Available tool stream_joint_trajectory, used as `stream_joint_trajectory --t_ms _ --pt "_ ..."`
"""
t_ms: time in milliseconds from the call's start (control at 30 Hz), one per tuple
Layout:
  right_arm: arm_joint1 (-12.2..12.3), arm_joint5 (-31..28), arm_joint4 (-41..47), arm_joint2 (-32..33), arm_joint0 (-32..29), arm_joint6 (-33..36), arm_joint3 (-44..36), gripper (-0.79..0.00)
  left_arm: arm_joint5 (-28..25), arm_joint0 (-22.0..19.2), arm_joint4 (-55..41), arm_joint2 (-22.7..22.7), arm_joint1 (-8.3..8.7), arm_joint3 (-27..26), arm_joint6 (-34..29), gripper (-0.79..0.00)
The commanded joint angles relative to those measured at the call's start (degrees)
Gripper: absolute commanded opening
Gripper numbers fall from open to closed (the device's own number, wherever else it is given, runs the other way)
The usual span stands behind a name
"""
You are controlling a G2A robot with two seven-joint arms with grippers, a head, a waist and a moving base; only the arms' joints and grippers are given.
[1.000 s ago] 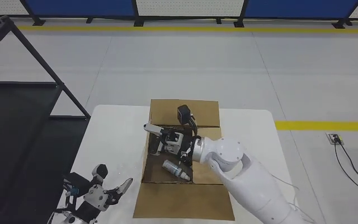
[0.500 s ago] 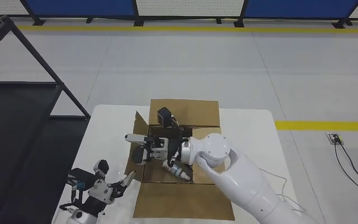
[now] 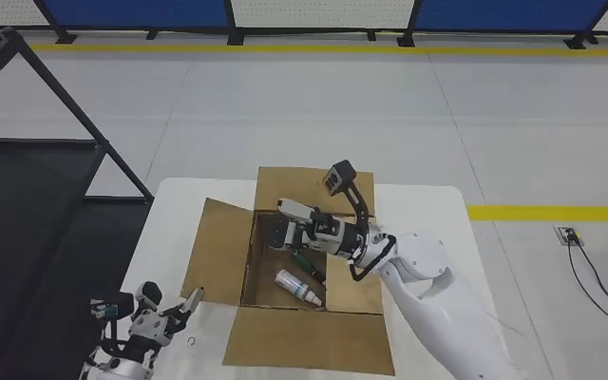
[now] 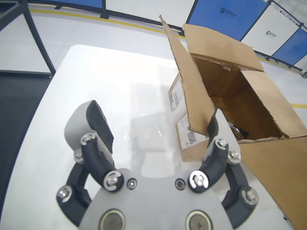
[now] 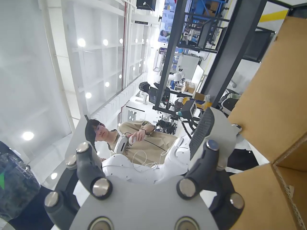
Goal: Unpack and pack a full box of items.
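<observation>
A brown cardboard box (image 3: 313, 185) sits on the white table (image 3: 180, 228) with its top open. A white bottle (image 3: 296, 287) lies on its side inside the box. The right gripper (image 3: 283, 223) hangs over the far part of the open box, its fingers wide apart and holding nothing. The left gripper (image 4: 156, 111) is over the table's near left corner, close to the box, and its fingers are wide apart and empty too.

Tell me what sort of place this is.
Probably a robotics lab or test hall: blue and white partition panels fence off a grey floor marked with a yellow line, a white table holds the cardboard box, and the right wrist view shows metal racks and desks.
</observation>
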Motion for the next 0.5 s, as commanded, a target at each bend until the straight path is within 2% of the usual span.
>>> stream_joint_trajectory --t_ms 0,267,467 --pt "0.4 0.4 -0.4 1.9 -1.3 0.2 -1.0 0.000 0.3 -0.4 -0.2 -0.4 -0.01 1.3 -0.5 0.000" --pt "1.6 1.3 -1.1 6.7 -4.5 0.4 -2.5 0.000 0.0 -3.5 1.1 1.4 -0.05 6.4 -3.8 0.000" --pt "2.2 1.9 -1.0 8.9 -6.2 1.2 -2.8 0.000 0.4 -4.8 3.1 2.5 -0.11 7.5 -4.6 0.000"
